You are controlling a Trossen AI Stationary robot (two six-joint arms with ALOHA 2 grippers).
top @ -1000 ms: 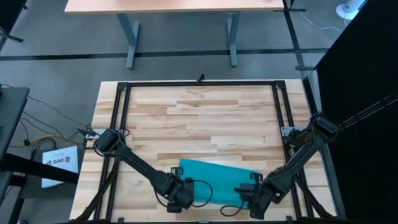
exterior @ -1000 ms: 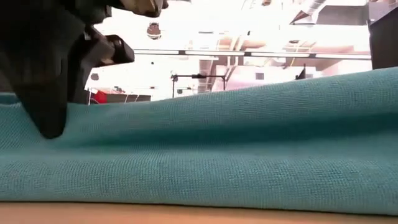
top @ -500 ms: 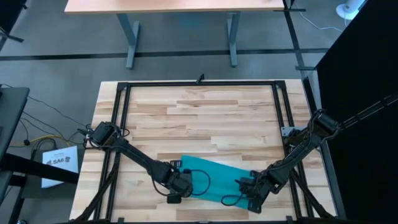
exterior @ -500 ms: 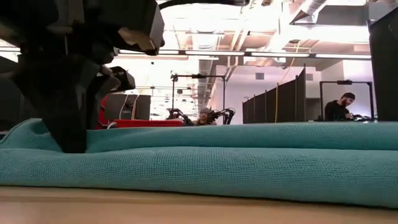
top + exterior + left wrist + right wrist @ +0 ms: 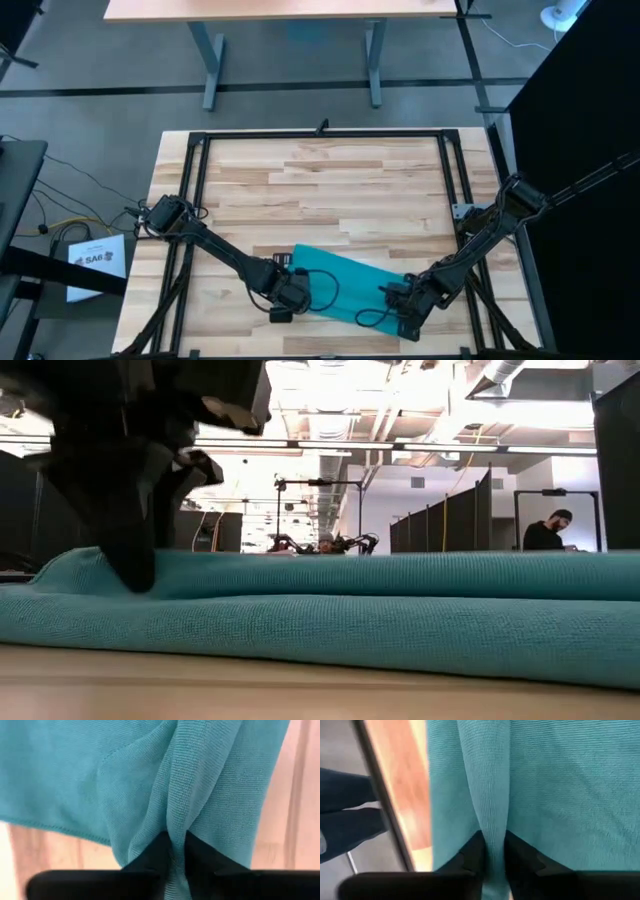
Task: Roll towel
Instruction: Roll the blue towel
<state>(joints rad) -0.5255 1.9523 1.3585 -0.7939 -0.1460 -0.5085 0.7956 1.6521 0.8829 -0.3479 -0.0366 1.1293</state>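
The teal towel [image 5: 350,280] lies near the table's near edge, doubled over itself, with its lower layer on the wood. In the low view the towel [image 5: 400,610] shows as two stacked layers. My left gripper [image 5: 284,297] is shut on the towel at its left end. It also shows in the low view [image 5: 135,575] and the left wrist view [image 5: 175,842]. My right gripper [image 5: 405,305] is shut on the towel at its right end, and also shows in the right wrist view [image 5: 494,845]. My left gripper pinches a bunched fold [image 5: 172,817] at the towel's left end between its two fingers, coming from above. The cloth puckers into pleats ahead of the fingertips. The held part rests on the towel's lower layer [image 5: 120,625]. My right gripper pinches a narrow raised fold [image 5: 492,815] at the towel's right end between its two fingers, from above. The fold runs straight on ahead of the fingertips. The rest of the cloth lies flat on the table.
A black metal frame [image 5: 320,135] runs around the tabletop. Bare wood [image 5: 330,190] lies beyond the towel toward the far edge. Cables [image 5: 325,295] trail from the wrists over the towel. A person [image 5: 545,532] sits far off in the room behind.
Both grippers, still shut on the towel, have moved toward the table's far edge and come lower. They have carried the towel's near edge over the rest, so the raised cloth has sunk onto the lower layer and the towel looks narrower.
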